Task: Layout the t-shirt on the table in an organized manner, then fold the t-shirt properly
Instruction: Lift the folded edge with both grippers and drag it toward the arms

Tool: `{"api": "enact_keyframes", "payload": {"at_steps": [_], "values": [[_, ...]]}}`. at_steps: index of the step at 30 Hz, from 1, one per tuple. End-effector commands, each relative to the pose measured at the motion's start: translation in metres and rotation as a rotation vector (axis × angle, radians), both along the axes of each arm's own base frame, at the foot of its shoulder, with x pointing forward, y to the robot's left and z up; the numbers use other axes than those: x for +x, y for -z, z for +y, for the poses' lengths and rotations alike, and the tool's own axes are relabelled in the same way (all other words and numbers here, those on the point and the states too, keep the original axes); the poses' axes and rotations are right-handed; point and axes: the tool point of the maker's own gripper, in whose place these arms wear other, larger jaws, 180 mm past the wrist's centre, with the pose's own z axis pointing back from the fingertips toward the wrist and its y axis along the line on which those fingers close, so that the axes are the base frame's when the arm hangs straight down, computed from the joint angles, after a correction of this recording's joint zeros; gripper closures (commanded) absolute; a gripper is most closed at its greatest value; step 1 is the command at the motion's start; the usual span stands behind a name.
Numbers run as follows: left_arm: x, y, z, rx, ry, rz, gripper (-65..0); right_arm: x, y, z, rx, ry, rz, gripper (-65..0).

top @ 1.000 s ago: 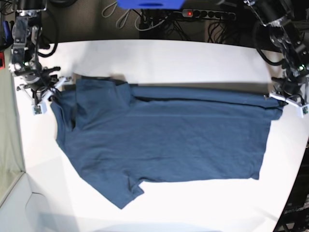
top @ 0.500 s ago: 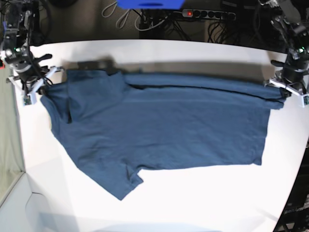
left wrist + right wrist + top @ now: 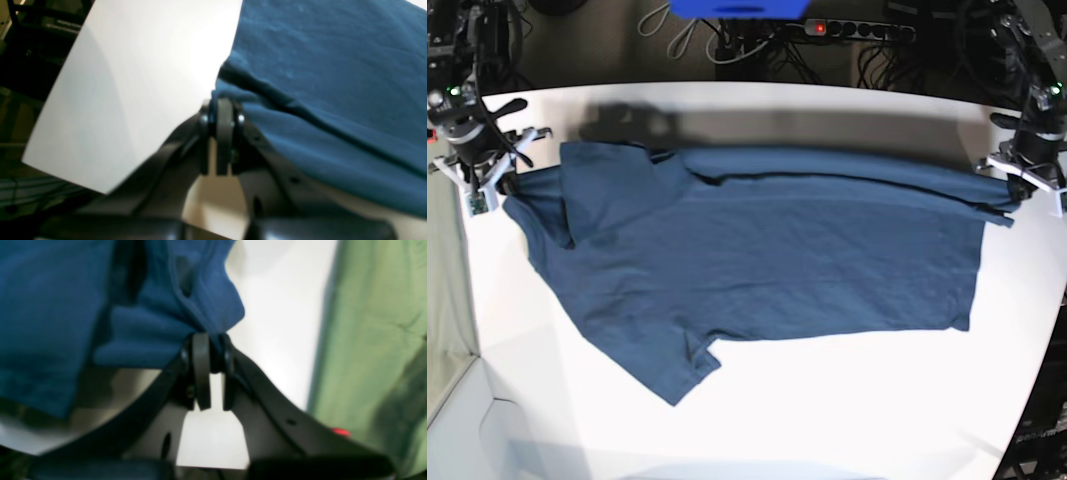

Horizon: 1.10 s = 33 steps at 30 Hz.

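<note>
The right gripper (image 3: pixel 489 190) sits at the far left of the base view, just off the left edge of the t-shirt (image 3: pixel 767 270). In its wrist view the right gripper (image 3: pixel 210 350) has its jaws pinched tight on a bunched fold of navy cloth, probably near a shoulder or sleeve, though the blur makes the exact seam hard to name.

The t-shirt spreads across the middle of the table (image 3: pixel 847 420), its far edge lifted and stretched in a line between the 2 grippers, the rest lying on the white top with 1 sleeve pointing toward the near side.

To the right of the t-shirt, the left gripper (image 3: pixel 1019 188) clamps the hem corner; its wrist view shows the left gripper (image 3: pixel 222 111) closed on the cloth (image 3: pixel 333 83) at its edge.

The fabric looks light, soft and limp: it sags and creases wherever unsupported, so holds belong at corners and seams, taken in pairs and kept taut.
</note>
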Motion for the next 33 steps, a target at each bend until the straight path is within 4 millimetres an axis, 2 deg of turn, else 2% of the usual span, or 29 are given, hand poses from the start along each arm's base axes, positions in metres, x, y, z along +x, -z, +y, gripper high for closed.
{"api": "enact_keyframes", "payload": {"at_steps": [1,5,7,12,18,21,28,33], "values": [[0.013,-0.023,0.009,0.044,0.006,-0.066,-0.1,0.014,-0.017,-0.004,-0.038,-0.020,-0.045,0.0],[0.028,-0.032,0.011,0.039,-0.001,-0.087,-0.1,0.030,-0.028,-0.014,-0.112,-0.049,0.005,0.0],[0.034,-0.036,0.012,0.036,-0.002,-0.075,-0.1,0.039,-0.036,-0.013,-0.139,-0.088,0.014,0.0],[0.055,-0.057,0.017,0.036,-0.004,-0.078,-0.1,0.058,-0.057,-0.019,-0.248,-0.189,0.072,0.0],[0.077,-0.077,0.016,0.014,-0.006,-0.083,-0.1,0.076,-0.069,-0.005,-0.436,-0.401,0.179,0.0],[0.083,-0.083,0.015,0.003,-0.006,-0.083,-0.1,0.084,-0.075,0.002,-0.518,-0.497,0.201,0.0],[0.088,-0.090,0.015,0.002,-0.007,-0.097,-0.1,0.101,-0.099,-0.003,-0.571,-0.487,0.159,0.0],[0.087,-0.092,0.019,0.009,-0.014,-0.097,-0.1,0.100,-0.098,-0.005,-0.567,-0.482,0.162,0.0]]}}
